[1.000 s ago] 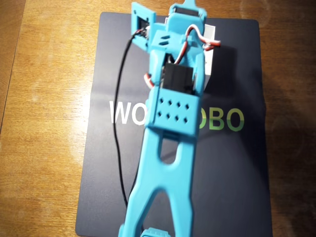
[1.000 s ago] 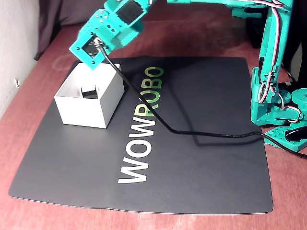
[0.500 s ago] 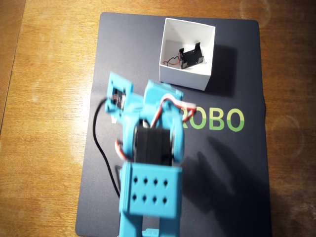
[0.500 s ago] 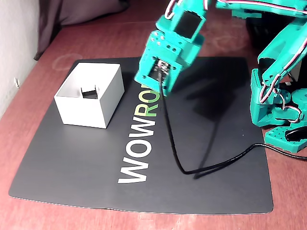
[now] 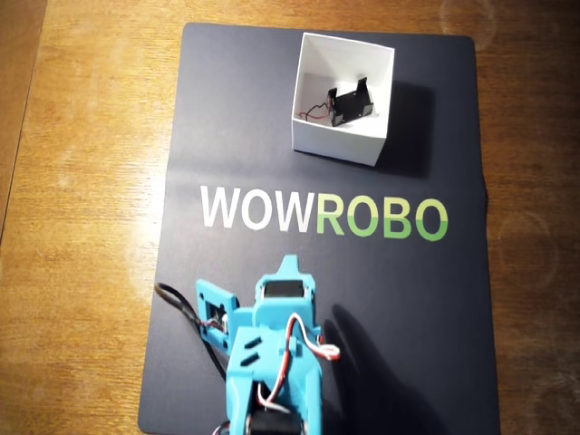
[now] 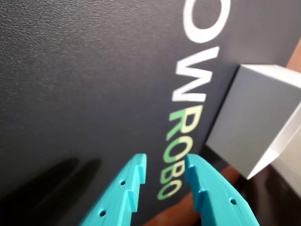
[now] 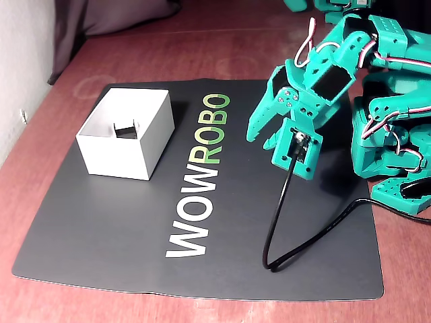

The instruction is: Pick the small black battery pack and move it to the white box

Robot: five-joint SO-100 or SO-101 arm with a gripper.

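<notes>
The small black battery pack (image 5: 350, 102) lies inside the white box (image 5: 313, 138), thin red and black wires trailing to its left in the overhead view. In the fixed view only a dark bit of the battery pack (image 7: 125, 130) shows over the white box (image 7: 120, 155) wall. My teal gripper (image 5: 289, 265) hovers far from the box, near the mat's edge by the arm base. In the wrist view the gripper (image 6: 165, 161) is open by a narrow gap with nothing between its fingers (image 6: 133, 181), and the white box (image 6: 249, 127) stands ahead to the right. The fixed view has the gripper (image 7: 256, 136) pointing down-left.
A dark mat (image 5: 227, 109) with WOWROBO lettering covers the wooden table (image 5: 82, 181). A black cable (image 7: 279, 222) loops from the wrist camera over the mat (image 7: 101, 229). The arm's teal base (image 7: 394, 155) stands at the right edge in the fixed view.
The arm has drawn back from over the white box toward its base. The battery pack stays in the box, and the cable loop has followed the arm.
</notes>
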